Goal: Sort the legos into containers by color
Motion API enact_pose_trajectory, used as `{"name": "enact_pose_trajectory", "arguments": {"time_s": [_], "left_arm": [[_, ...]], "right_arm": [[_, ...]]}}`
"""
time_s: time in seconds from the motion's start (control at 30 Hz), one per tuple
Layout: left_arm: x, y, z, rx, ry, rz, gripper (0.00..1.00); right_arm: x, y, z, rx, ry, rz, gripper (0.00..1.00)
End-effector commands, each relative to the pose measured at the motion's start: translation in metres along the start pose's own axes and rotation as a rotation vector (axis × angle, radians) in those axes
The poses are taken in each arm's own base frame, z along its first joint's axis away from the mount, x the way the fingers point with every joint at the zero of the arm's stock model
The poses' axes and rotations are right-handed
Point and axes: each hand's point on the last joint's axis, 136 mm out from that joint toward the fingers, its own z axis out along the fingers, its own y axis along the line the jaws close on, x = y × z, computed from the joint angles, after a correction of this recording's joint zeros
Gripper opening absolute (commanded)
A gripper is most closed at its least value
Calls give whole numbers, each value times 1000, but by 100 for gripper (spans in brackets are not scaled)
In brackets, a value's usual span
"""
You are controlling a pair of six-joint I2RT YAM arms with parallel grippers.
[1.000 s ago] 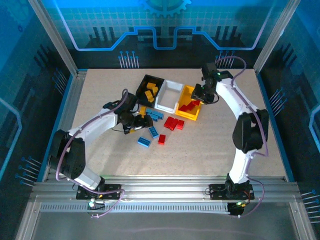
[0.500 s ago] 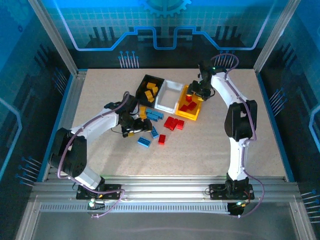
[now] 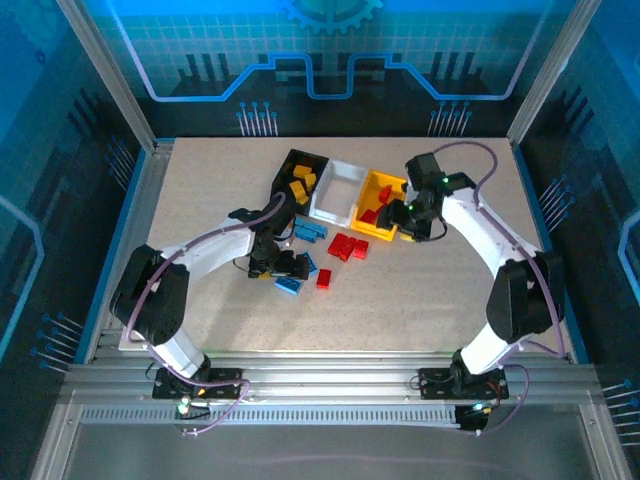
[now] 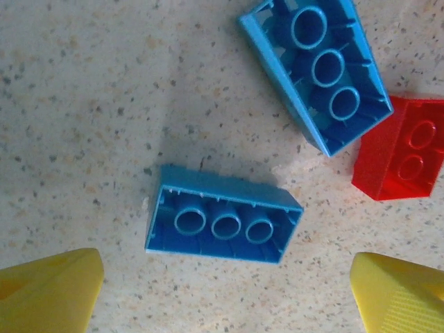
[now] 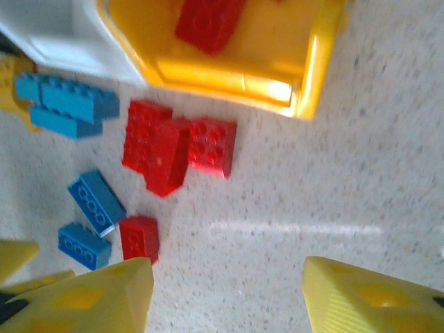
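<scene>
We see our left gripper point(image 4: 223, 288) spread wide either side of a small blue plastic brick point(image 4: 223, 223) lying underside-up on the speckled table point(image 4: 83, 104); our right gripper point(image 5: 229, 298), fingers apart and empty, hangs near the yellow plastic bin point(image 5: 316, 62) holding a red brick point(image 5: 208, 21)
</scene>
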Motion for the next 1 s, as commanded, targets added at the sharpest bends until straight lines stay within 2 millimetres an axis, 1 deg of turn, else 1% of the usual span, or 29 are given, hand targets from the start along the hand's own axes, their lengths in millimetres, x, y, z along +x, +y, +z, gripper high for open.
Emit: {"name": "enact_pose_trajectory", "arguments": {"time_s": [0.0, 0.1, 0.27, 0.53, 0.6, 0.67, 0.87, 0.93, 0.97], "left_arm": [[-7, 3, 1, -50, 6, 130, 92], [-7, 6, 10, -78, 29, 188, 92], [-3, 10, 24, -102, 71, 221, 91], [-2, 1, 35, -104, 89, 240, 91], [-1, 0, 37, -107, 94, 240, 89], [0, -1, 38, -107, 95, 236, 85], [7, 2, 38, -107, 92, 211, 63], [8, 3, 37, -105, 88, 205, 58], [9, 4, 37, -106, 87, 200, 52]], "right_arm": [[19, 0, 7, -18, 21, 19, 61], [28, -7, 6, -13, 24, 29, 61], [36, -12, 0, -7, 15, 38, 61], [44, -18, -4, 0, 9, 53, 61], [45, -19, -4, 3, 7, 54, 61], [45, -19, -6, 3, 2, 53, 61], [45, -19, -7, 0, -4, 54, 61], [44, -18, -7, -1, -6, 55, 61], [44, -18, -6, -1, -5, 51, 61]]}}
